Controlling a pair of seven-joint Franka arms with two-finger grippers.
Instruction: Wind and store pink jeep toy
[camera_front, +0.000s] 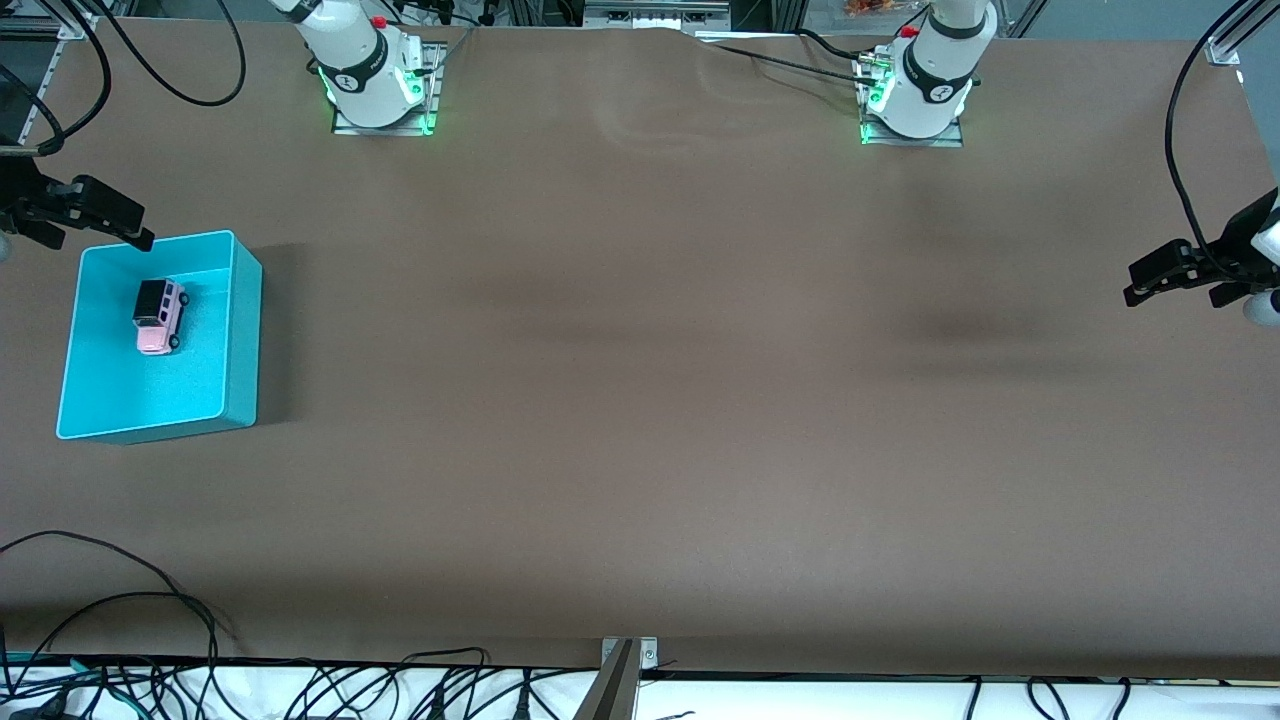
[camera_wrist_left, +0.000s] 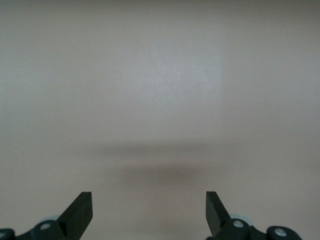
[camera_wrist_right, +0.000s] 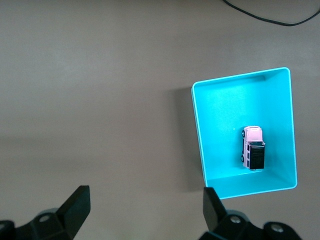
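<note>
The pink jeep toy (camera_front: 158, 316), pale pink with a black roof, lies inside the turquoise bin (camera_front: 245, 335) at the right arm's end of the table. In the right wrist view the jeep (camera_wrist_right: 253, 147) sits on the floor of the bin (camera_wrist_right: 225, 110). My right gripper (camera_front: 100, 235) hovers open and empty over the bin's rim on the side toward the robots' bases; its jaws (camera_wrist_right: 146, 200) stand wide apart. My left gripper (camera_front: 1130, 283) hovers open and empty over bare table at the left arm's end, and its wrist view (camera_wrist_left: 149, 205) shows only the table.
The brown table (camera_front: 640, 350) stretches between the two grippers. Black cables (camera_front: 120, 600) lie along the edge nearest the front camera. A cable (camera_wrist_right: 270, 17) also lies near the bin.
</note>
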